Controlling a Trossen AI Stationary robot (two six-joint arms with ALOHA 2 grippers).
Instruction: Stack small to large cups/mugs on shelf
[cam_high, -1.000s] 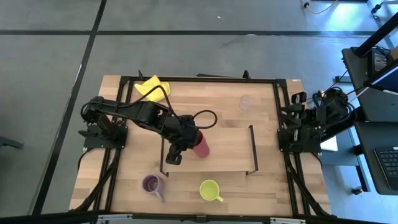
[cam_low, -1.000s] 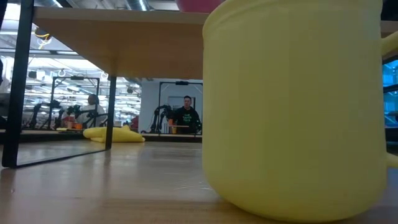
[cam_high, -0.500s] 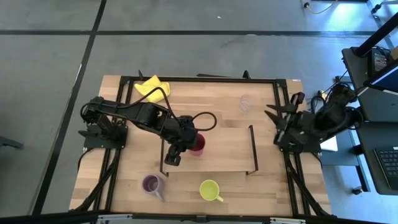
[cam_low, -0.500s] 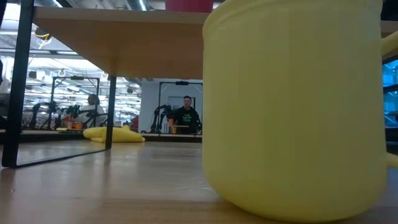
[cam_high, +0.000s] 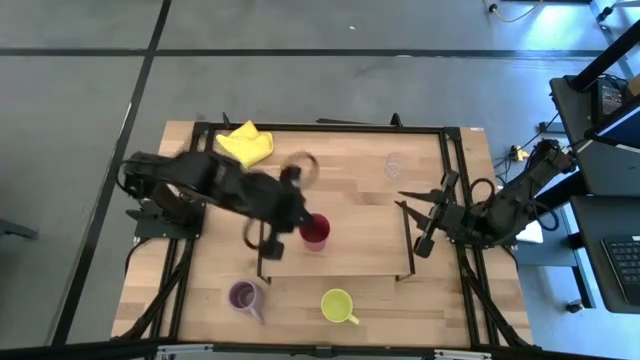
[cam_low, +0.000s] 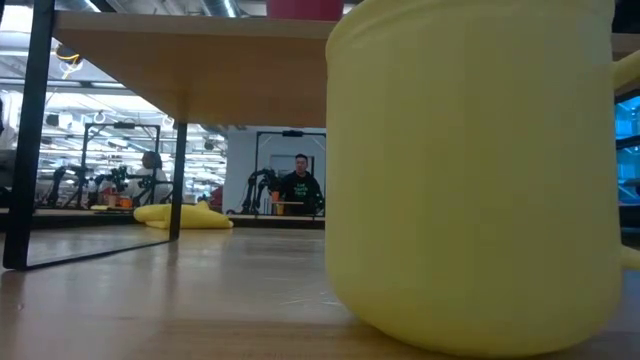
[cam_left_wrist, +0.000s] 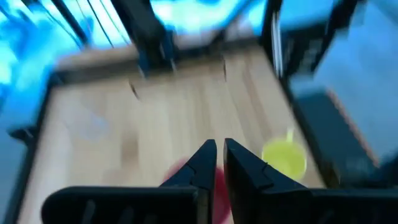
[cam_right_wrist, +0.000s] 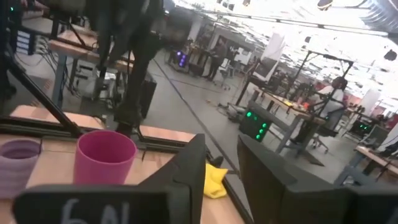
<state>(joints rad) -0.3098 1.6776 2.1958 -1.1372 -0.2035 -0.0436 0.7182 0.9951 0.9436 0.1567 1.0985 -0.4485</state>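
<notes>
The red cup (cam_high: 314, 231) stands upright on the left part of the shelf (cam_high: 360, 250); in the low view its base (cam_low: 303, 8) shows on the board (cam_low: 190, 60). My left gripper (cam_high: 298, 212) hangs just above and left of it, fingers a narrow gap apart (cam_left_wrist: 219, 163), holding nothing. My right gripper (cam_high: 412, 222) is open over the shelf's right end, nothing between its fingers (cam_right_wrist: 221, 168). The purple mug (cam_high: 243, 296) and yellow-green mug (cam_high: 338, 305) stand on the table in front of the shelf. The clear glass (cam_high: 396, 166) stands behind it.
A yellow cloth (cam_high: 245, 143) lies at the table's far left. The shelf's black end frames (cam_high: 264, 255) (cam_high: 407, 245) stand up at both short ends. The yellow-green mug (cam_low: 470, 180) fills most of the low view. People show in the room beyond (cam_low: 300, 185).
The red cup, tilted beside my left gripper a second ago, has come upright on the shelf. My left gripper has then risen off the cup. My right gripper has swung from the table's right edge toward the shelf's right end.
</notes>
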